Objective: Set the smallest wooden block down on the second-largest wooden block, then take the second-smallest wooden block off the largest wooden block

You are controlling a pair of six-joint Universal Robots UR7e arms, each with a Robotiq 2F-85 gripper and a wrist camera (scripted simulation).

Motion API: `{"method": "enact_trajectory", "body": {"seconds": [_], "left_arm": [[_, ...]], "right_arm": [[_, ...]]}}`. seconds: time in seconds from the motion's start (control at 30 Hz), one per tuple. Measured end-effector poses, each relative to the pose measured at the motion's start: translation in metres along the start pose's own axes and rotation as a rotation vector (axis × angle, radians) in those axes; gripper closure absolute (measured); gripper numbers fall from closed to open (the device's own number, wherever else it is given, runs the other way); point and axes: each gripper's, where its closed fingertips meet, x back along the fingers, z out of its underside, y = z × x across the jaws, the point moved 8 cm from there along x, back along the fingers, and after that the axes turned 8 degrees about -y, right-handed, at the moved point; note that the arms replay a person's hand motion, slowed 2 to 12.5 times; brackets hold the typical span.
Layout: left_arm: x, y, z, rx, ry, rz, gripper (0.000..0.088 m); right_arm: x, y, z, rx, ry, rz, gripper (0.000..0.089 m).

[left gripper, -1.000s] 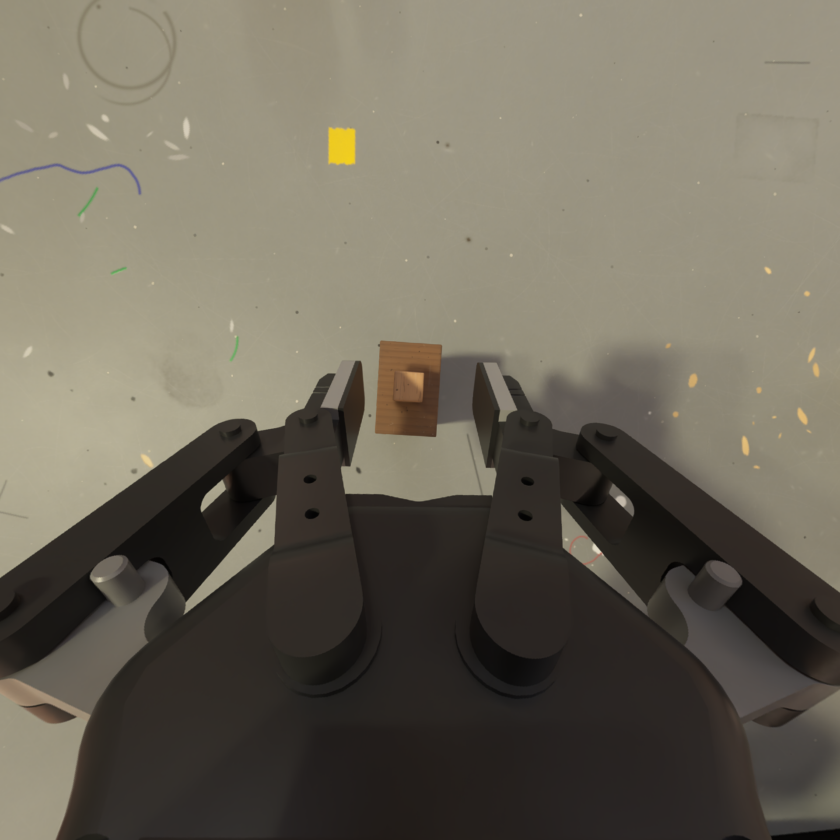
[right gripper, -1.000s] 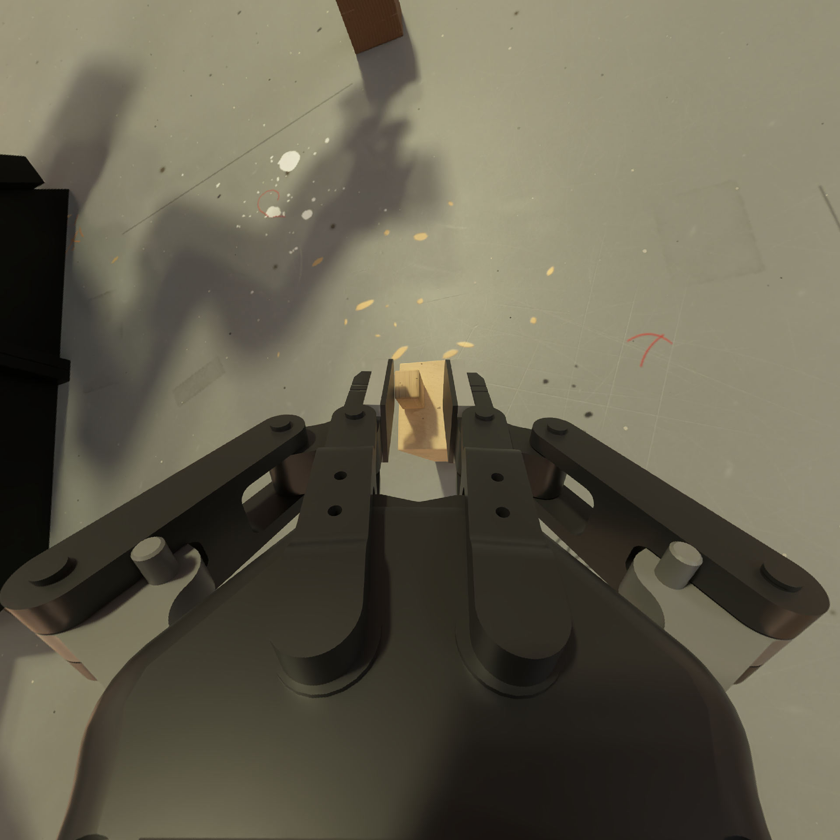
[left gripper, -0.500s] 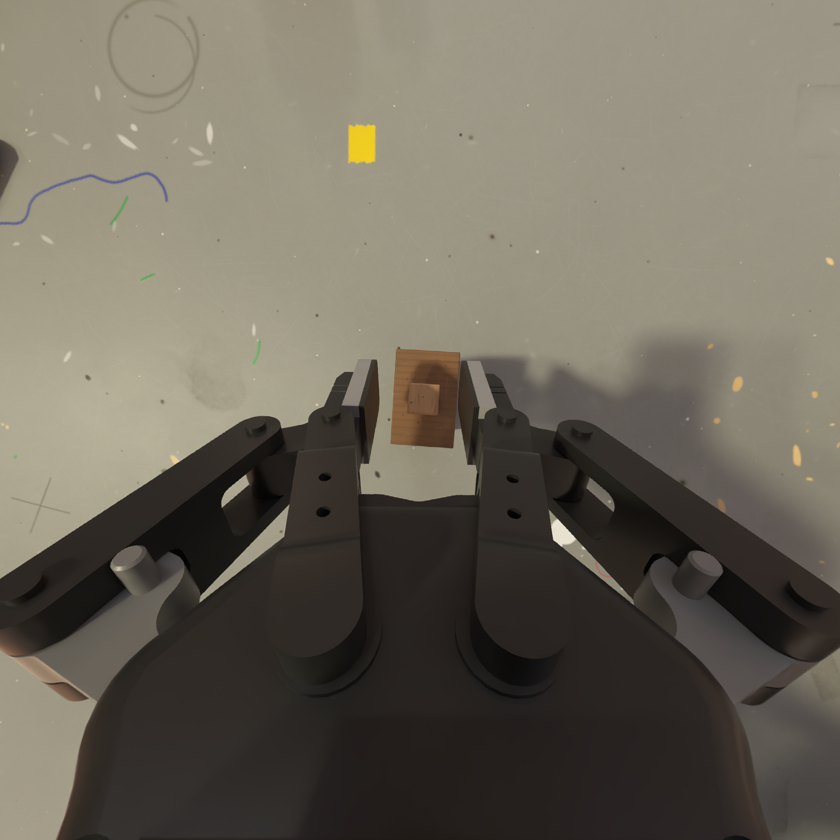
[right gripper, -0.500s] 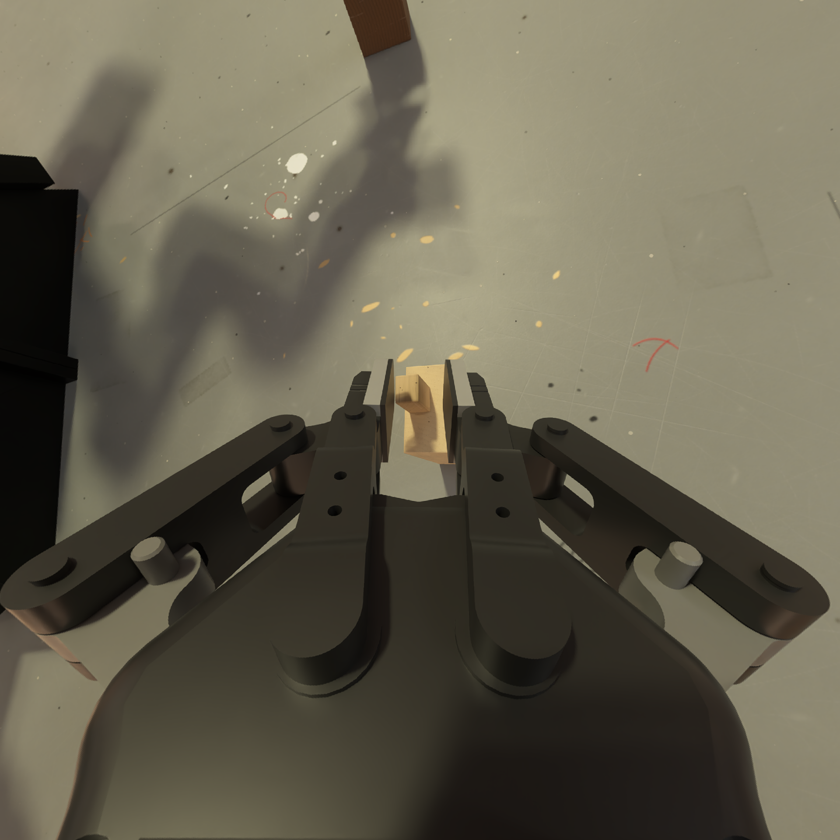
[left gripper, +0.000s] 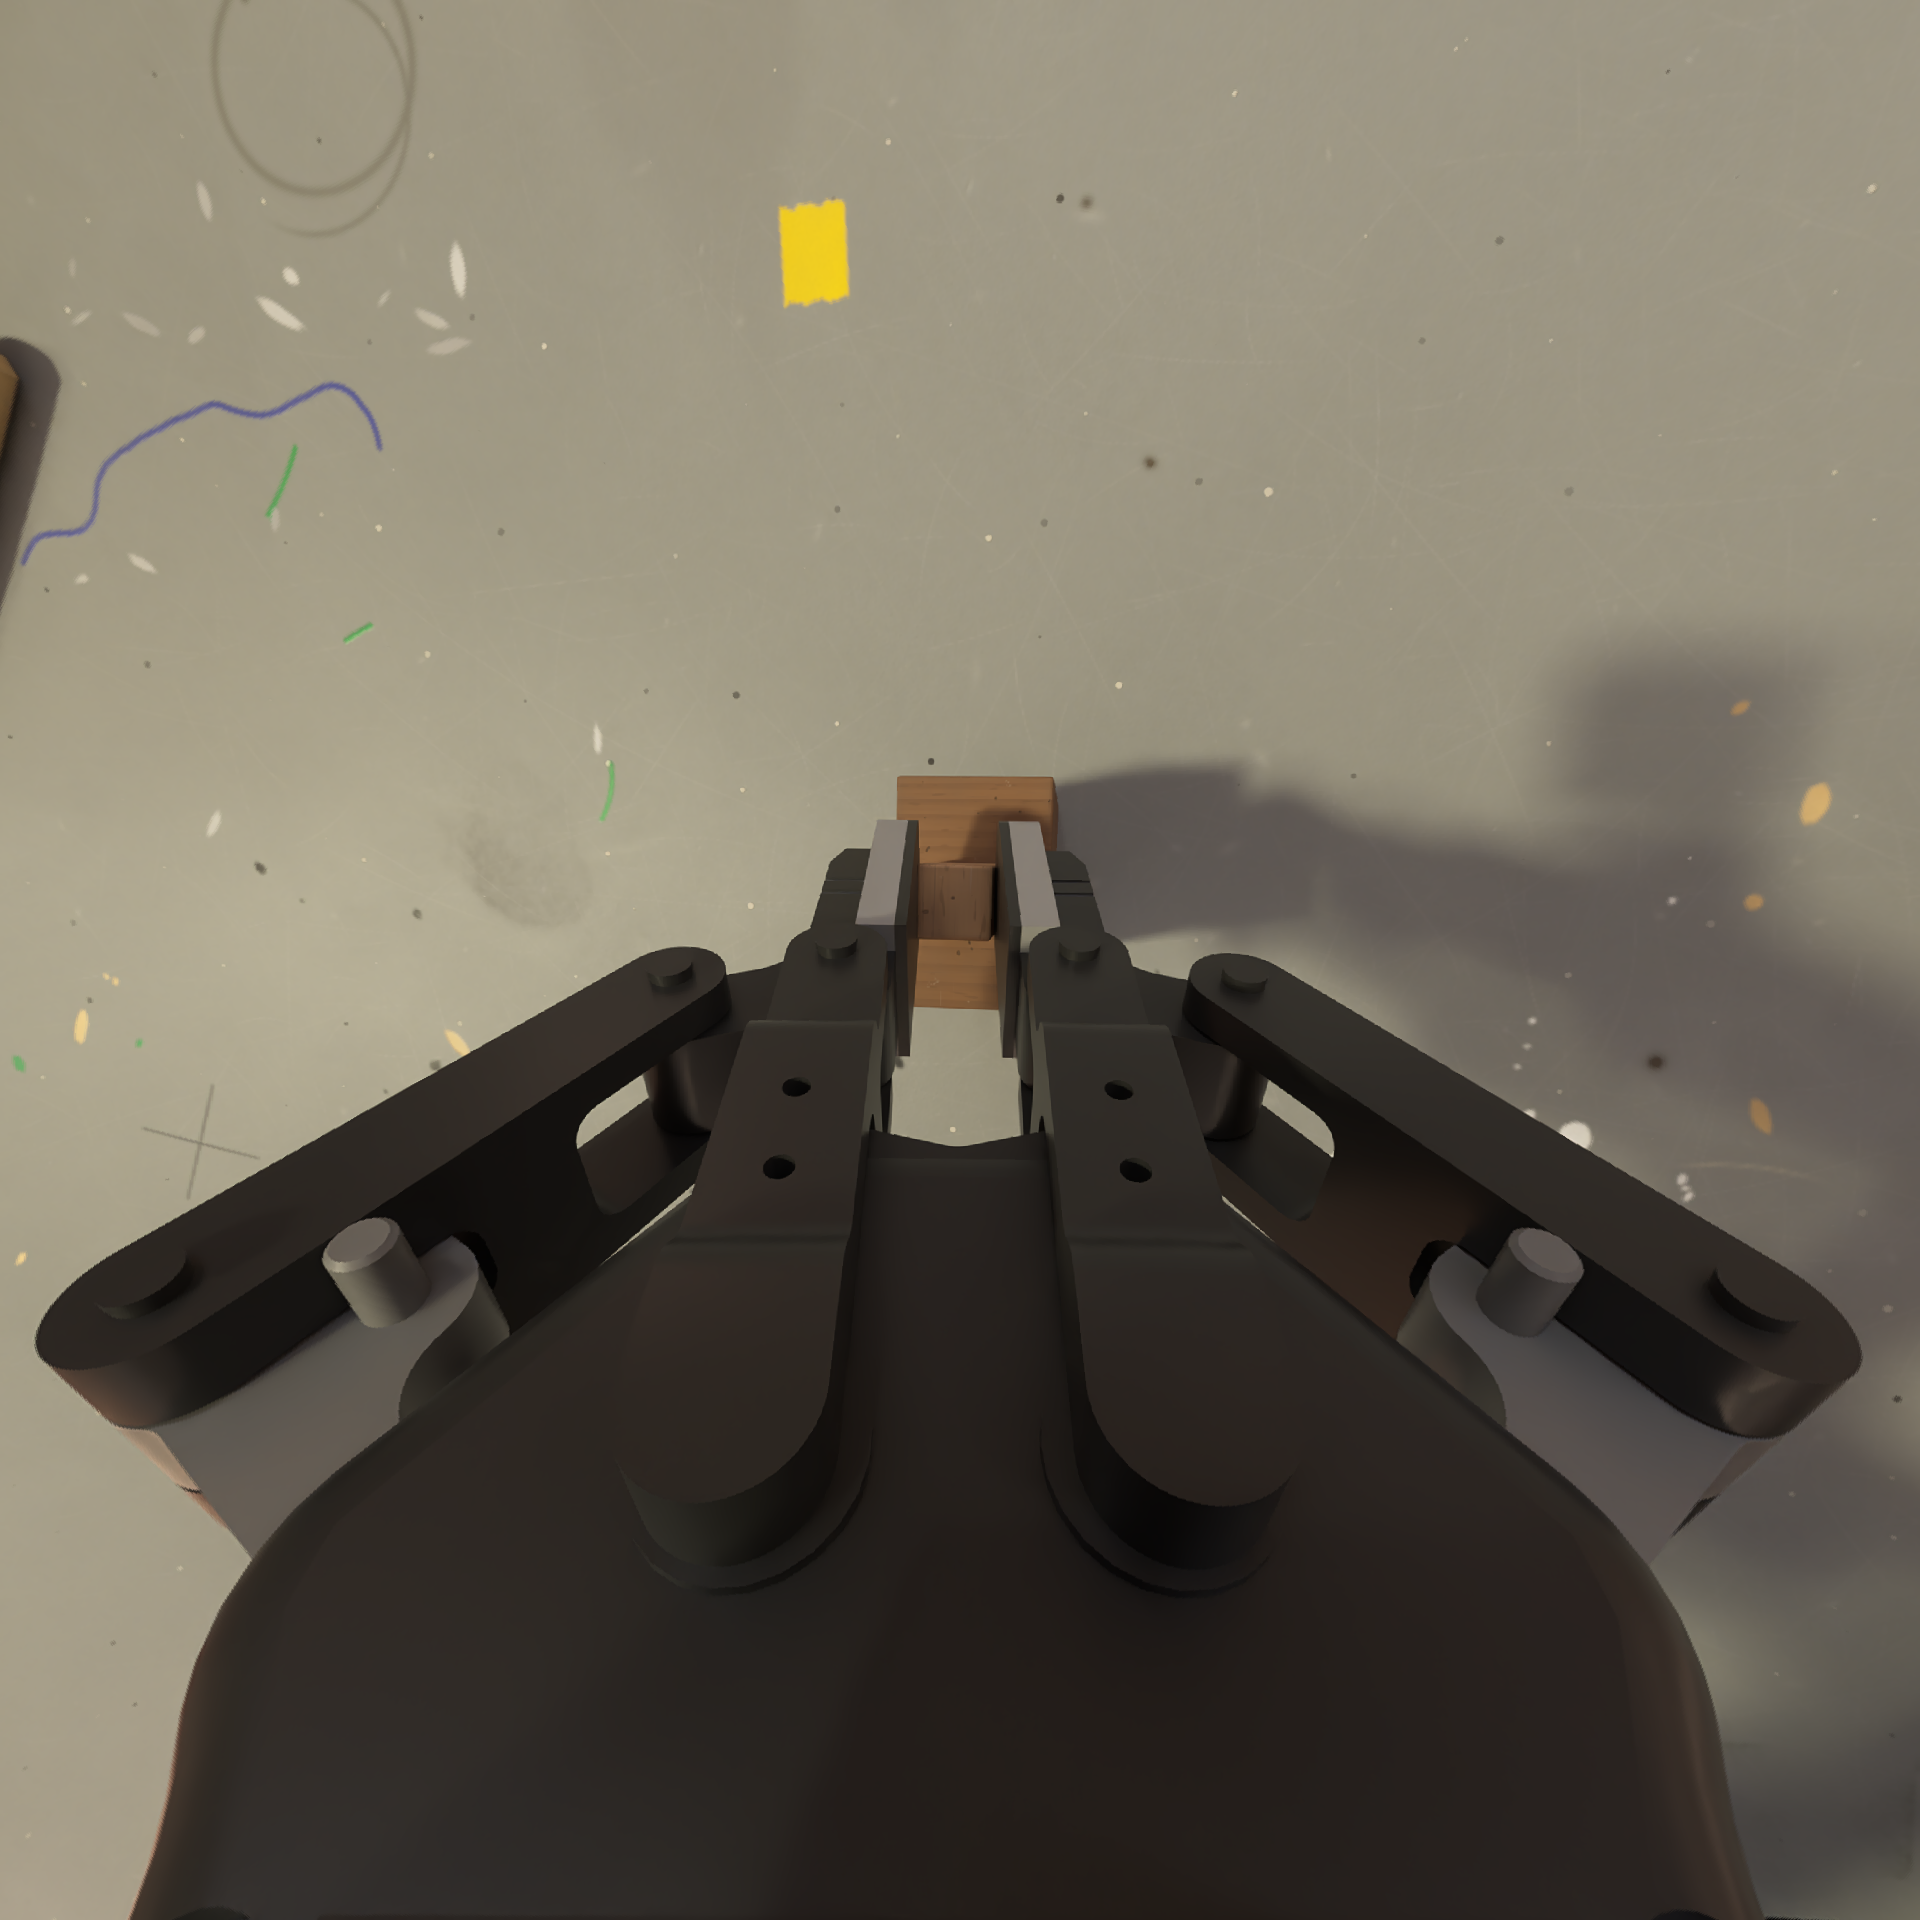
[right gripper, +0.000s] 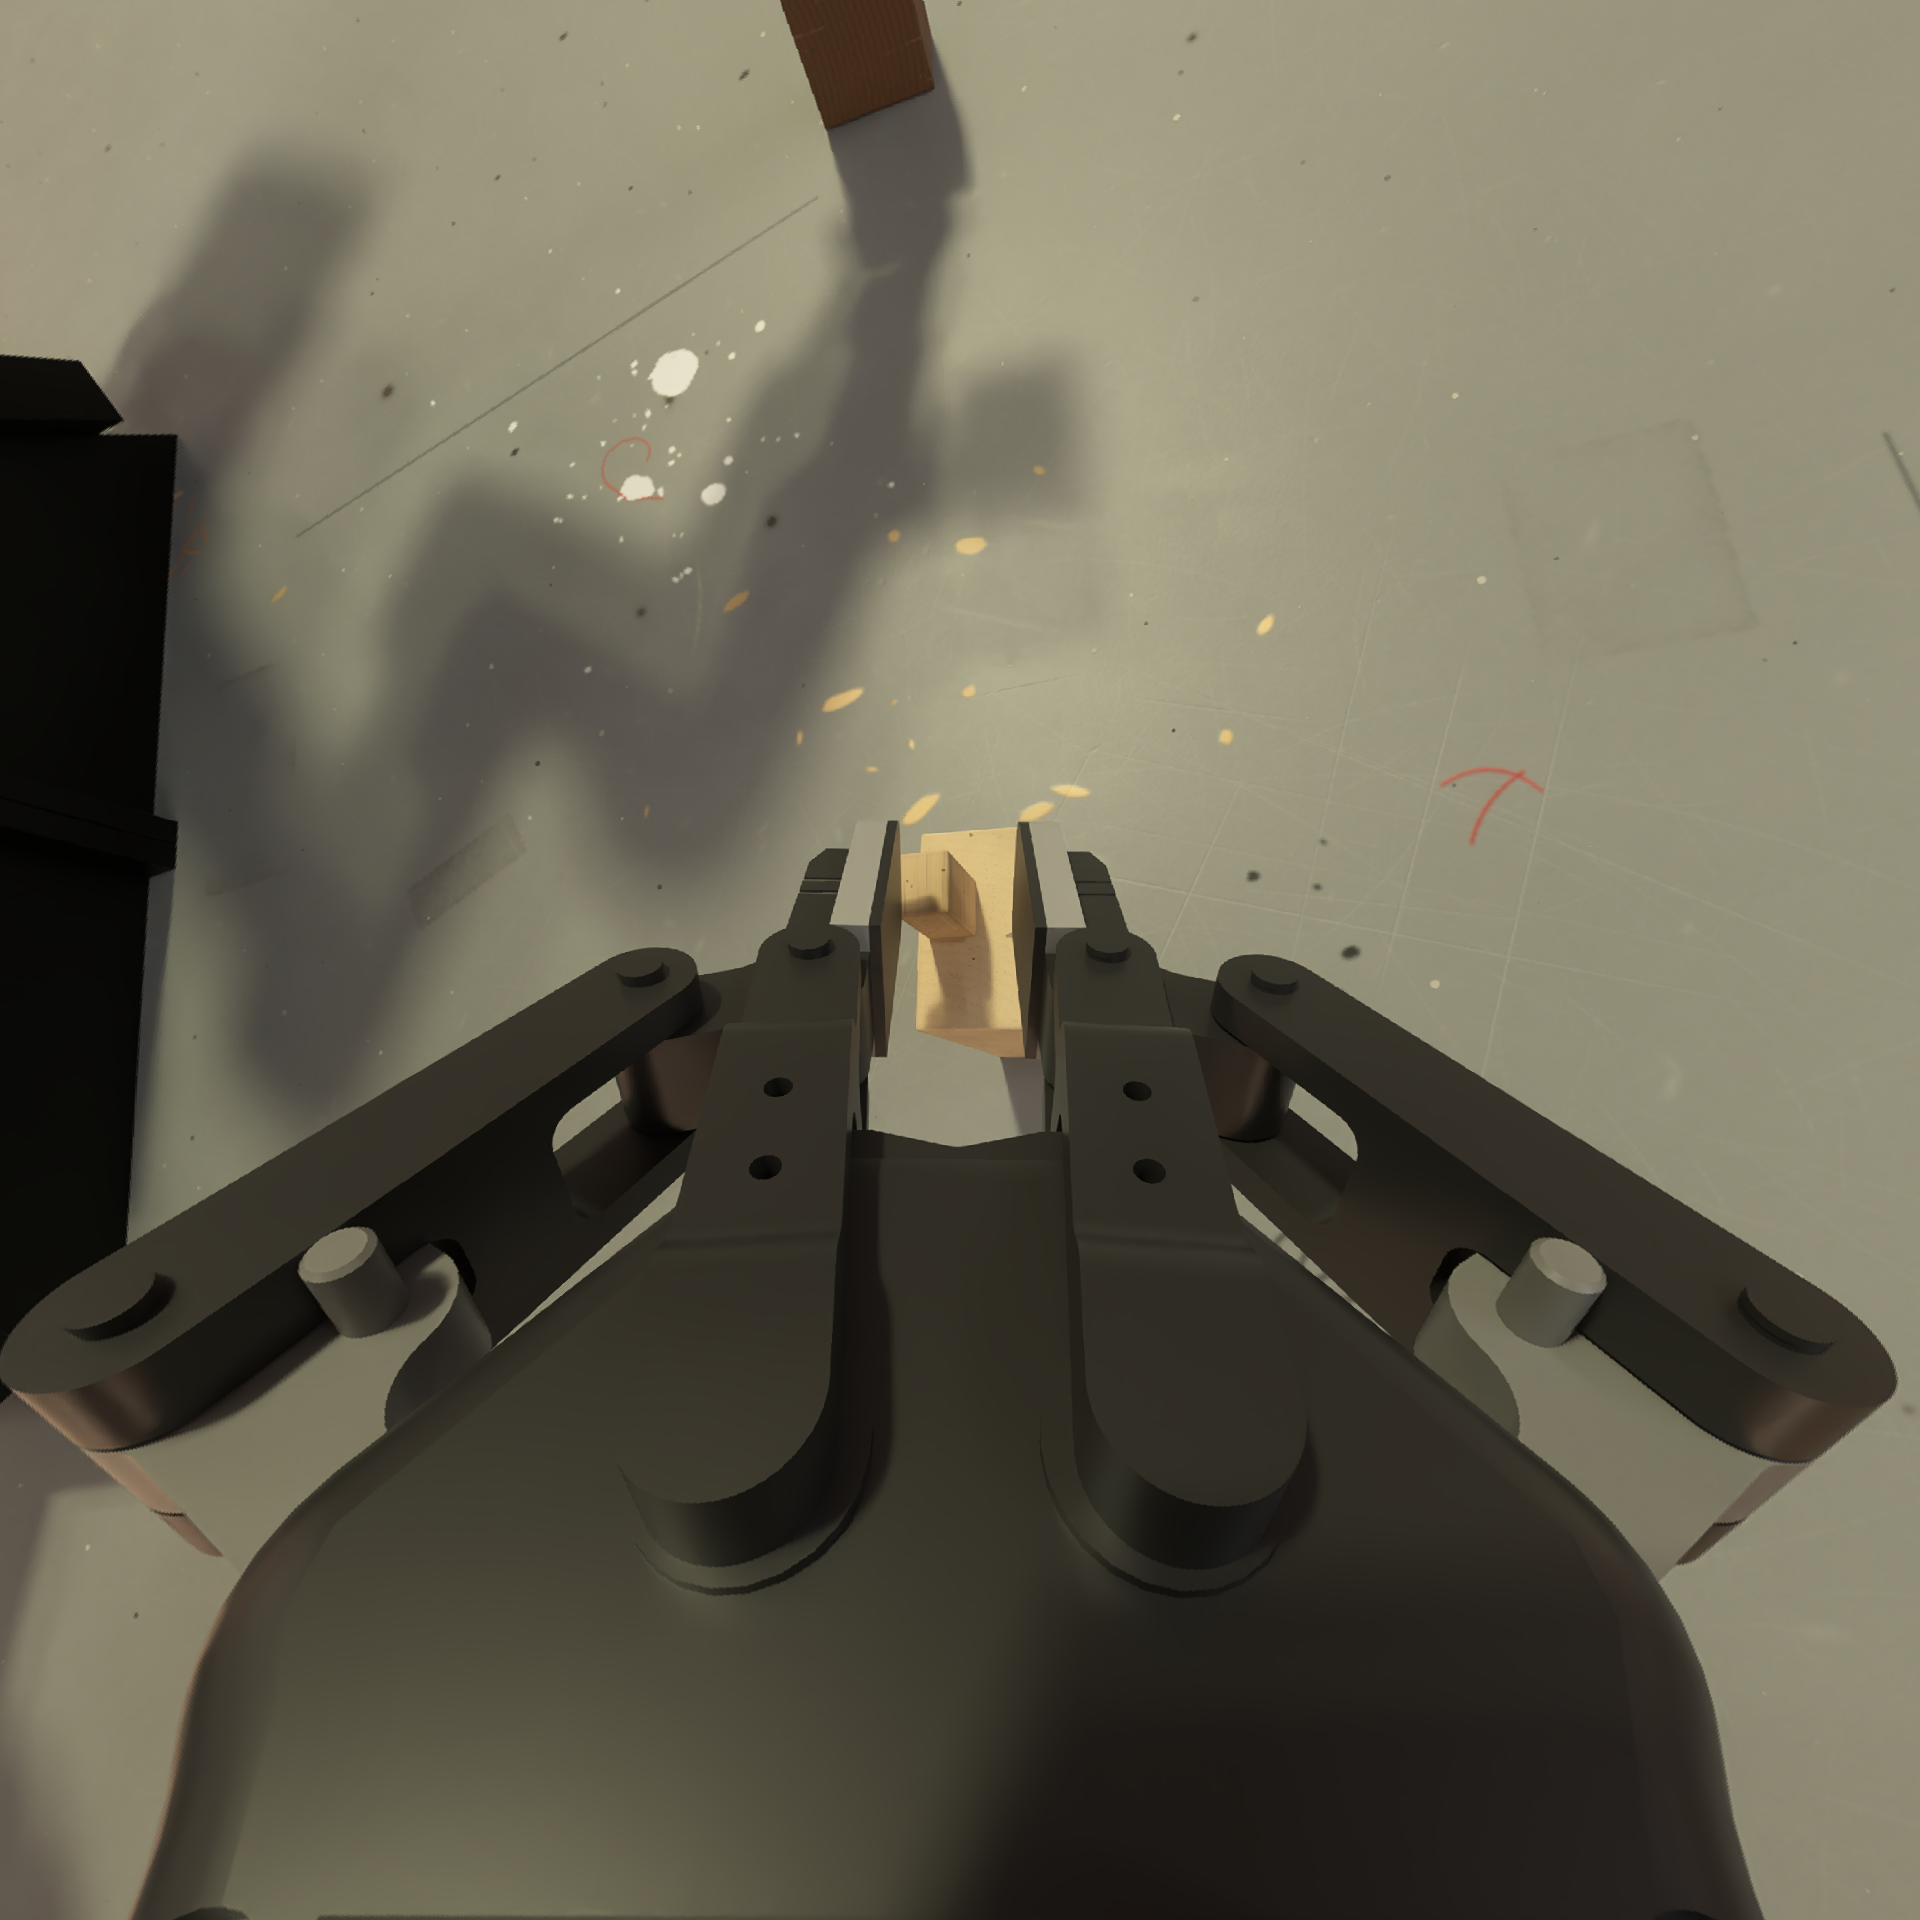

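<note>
In the left wrist view, a small brown wooden block (left gripper: 954, 902) sits on a larger brown block (left gripper: 1023, 805) on the grey table. My left gripper (left gripper: 956, 852) is shut on the small brown block, one pad against each side. In the right wrist view, a small pale block (right gripper: 925, 883) stands on a longer pale block (right gripper: 971, 997). My right gripper (right gripper: 956, 842) straddles them with its jaws a little apart. The small pale block leans toward the left pad, with a gap on its right. A brown block (right gripper: 862, 52) shows at the top edge.
A yellow tape patch (left gripper: 814, 252) lies on the table ahead of the left gripper. A wooden edge (left gripper: 8, 395) shows at the far left. A black box (right gripper: 73, 727) stands along the left side of the right wrist view. Paint flecks and arm shadows mark the table.
My left gripper came down over the brown blocks and its jaws closed from wide apart onto the small brown block. The right gripper and the pale blocks barely moved.
</note>
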Motion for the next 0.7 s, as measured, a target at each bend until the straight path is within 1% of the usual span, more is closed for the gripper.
{"method": "enact_trajectory", "body": {"seconds": [0.17,0.37,0.7], "left_arm": [[0.001,-0.001,-0.001,-0.018,-0.006,-0.008,0.0751],[0.005,-0.002,-0.003,-0.016,-0.034,-0.008,0.0751],[0.019,-0.001,-0.008,-0.017,-0.098,-0.035,0.0751]], "right_arm": [[0.001,-0.001,0.000,-0.004,-0.004,0.002,0.0696],[0.003,-0.002,0.000,-0.006,-0.011,0.009,0.0696],[0.006,-0.004,-0.001,-0.013,-0.021,0.018,0.0699]]}}
